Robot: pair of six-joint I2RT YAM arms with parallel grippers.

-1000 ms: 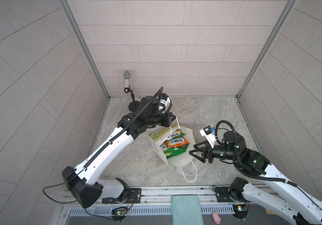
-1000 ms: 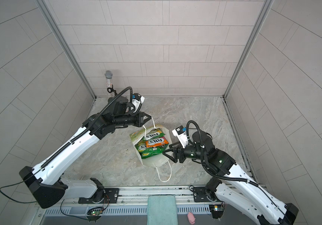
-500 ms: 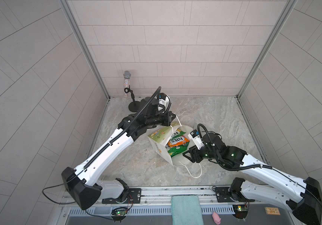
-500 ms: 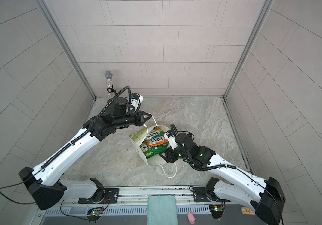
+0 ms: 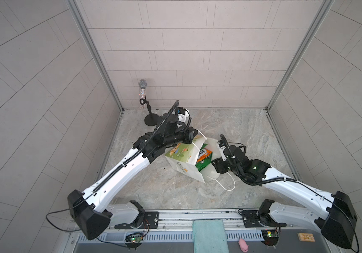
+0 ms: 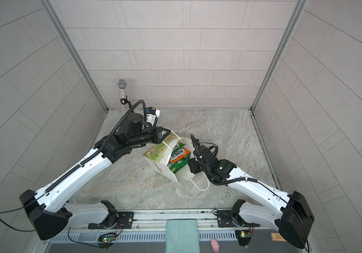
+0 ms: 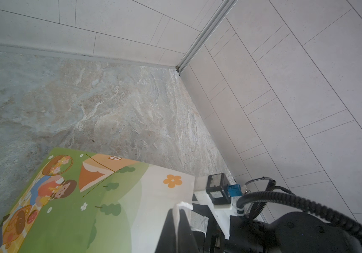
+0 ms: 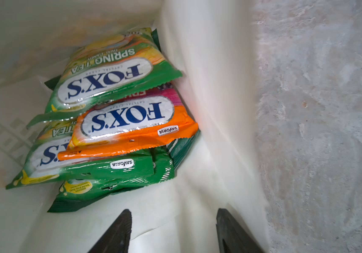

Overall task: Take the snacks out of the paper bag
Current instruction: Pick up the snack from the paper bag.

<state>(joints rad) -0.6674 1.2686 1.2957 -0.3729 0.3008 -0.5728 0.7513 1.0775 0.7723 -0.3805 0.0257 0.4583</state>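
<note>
The left tool (image 7: 177, 212) pinches the paper bag (image 5: 182, 166) to hold it open, so the wide-open right tool (image 8: 173, 230) can reach the snacks (image 8: 118, 114) inside.

You are looking down into a three-sided booth. The back wall (image 5: 186, 54) and both side walls (image 5: 33, 87) are clad in pale grey rectangular tiles with thin dark joints. A silver metal strip (image 5: 94, 54) runs up each back corner. The tabletop (image 5: 230, 122) is marbled stone in grey, beige and white. In its far left corner a microphone (image 5: 142, 84) stands upright on a black round-based stand. Along the near edge lies a metal rail (image 5: 197, 215), with a teal cloth (image 5: 208, 234) at its middle. The light is soft and even.
</note>
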